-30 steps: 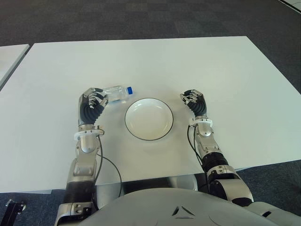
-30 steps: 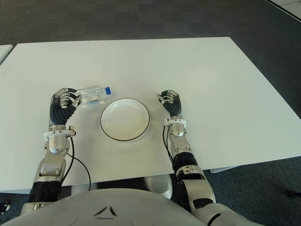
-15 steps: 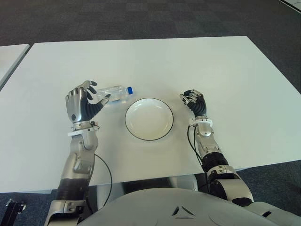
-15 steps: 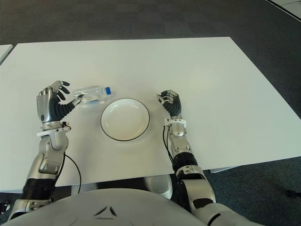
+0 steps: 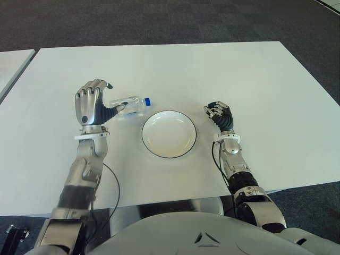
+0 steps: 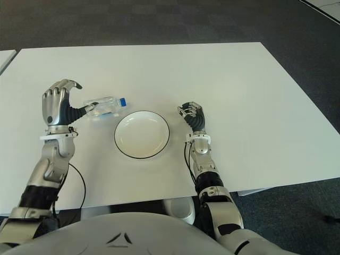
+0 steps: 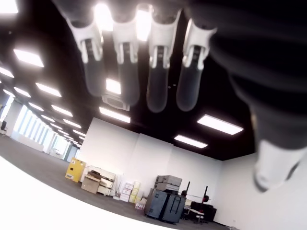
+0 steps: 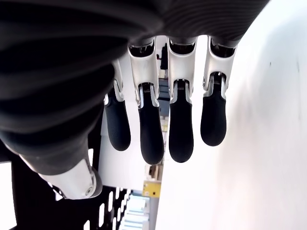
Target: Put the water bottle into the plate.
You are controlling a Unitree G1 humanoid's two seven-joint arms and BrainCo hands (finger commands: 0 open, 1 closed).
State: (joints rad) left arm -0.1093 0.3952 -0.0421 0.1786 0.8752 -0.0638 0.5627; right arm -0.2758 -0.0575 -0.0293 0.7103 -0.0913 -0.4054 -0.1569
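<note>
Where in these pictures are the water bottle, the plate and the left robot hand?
water bottle (image 5: 130,104): left eye view, clear body lying on its side
plate (image 5: 169,151): left eye view, near rim
left robot hand (image 5: 92,103): left eye view, back of the hand

A white table (image 5: 223,74) stood on dark grey carpet (image 5: 159,21). A second pale table's corner (image 5: 13,61) showed just beside its left end. Beyond the table lay white walls (image 7: 158,167), a black ceiling with long bright light panels (image 7: 216,125), a yellow cabinet (image 7: 76,170) and grey machines (image 7: 165,203).
</note>
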